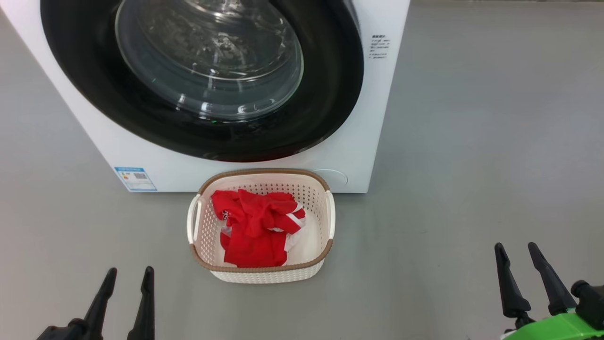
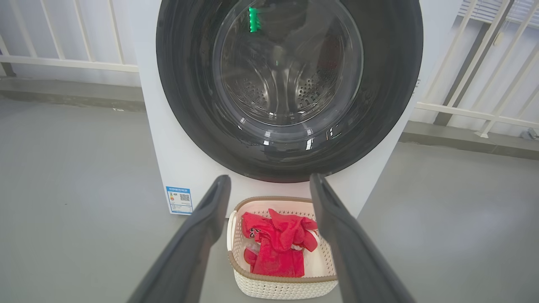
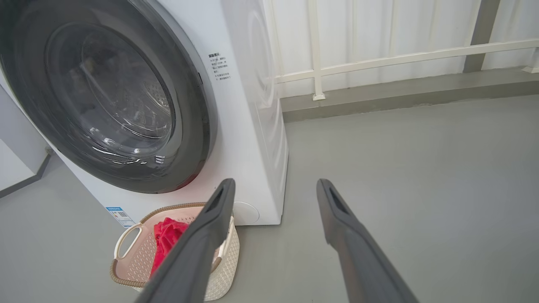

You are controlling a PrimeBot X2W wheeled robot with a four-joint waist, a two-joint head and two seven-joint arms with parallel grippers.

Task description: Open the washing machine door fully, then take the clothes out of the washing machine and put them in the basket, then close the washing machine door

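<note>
The white washing machine stands ahead on the grey floor. Its round black-rimmed door lies flush against the front, shut, with the steel drum visible through the glass. The cream basket sits right in front of the machine and holds the red clothes. My left gripper hangs low at the left, open and empty, short of the basket. My right gripper is at the lower right, open and empty. In the left wrist view the basket and clothes show between my fingers, below the door.
A blue label is on the machine's lower left corner. White railings and a raised grey kerb run behind the machine. Open grey floor spreads to its right.
</note>
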